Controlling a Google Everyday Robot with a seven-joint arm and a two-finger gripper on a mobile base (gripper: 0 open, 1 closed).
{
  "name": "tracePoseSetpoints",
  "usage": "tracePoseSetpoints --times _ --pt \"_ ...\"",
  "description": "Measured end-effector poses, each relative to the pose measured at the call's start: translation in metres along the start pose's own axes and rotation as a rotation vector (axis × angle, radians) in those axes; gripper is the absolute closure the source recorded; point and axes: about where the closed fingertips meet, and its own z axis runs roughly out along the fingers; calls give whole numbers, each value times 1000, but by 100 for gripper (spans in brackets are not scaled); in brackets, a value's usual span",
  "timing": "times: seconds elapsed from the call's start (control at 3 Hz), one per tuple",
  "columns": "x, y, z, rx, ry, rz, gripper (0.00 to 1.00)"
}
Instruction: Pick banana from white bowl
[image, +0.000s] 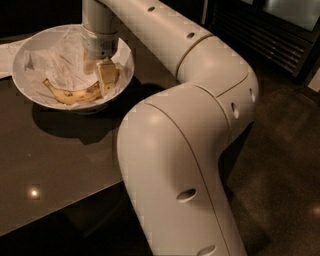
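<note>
- The gripper (100, 80) hangs low over the far left part of a dark, glossy table (60, 165).
- The table top spreads from under the gripper toward the camera; its near edge runs slantwise, well off from the gripper.
- A small bright light spot (33, 192) glints in the table top, well nearer the camera than the gripper and a little to its left.
- A flat white sheet (6, 52) lies on the table to the gripper's left, cut off by the picture's edge.
- A dark, speckled floor (285, 170) with a faint sheen lies far to the gripper's right.
- A dark slatted panel (260, 35) with horizontal bars stands far right of the gripper.
- The room is dim.
</note>
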Motion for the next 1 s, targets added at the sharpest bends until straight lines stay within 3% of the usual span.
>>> tracePoseSetpoints --times 1.0 --pt "2 -5 8 -15 -8 -26 39"
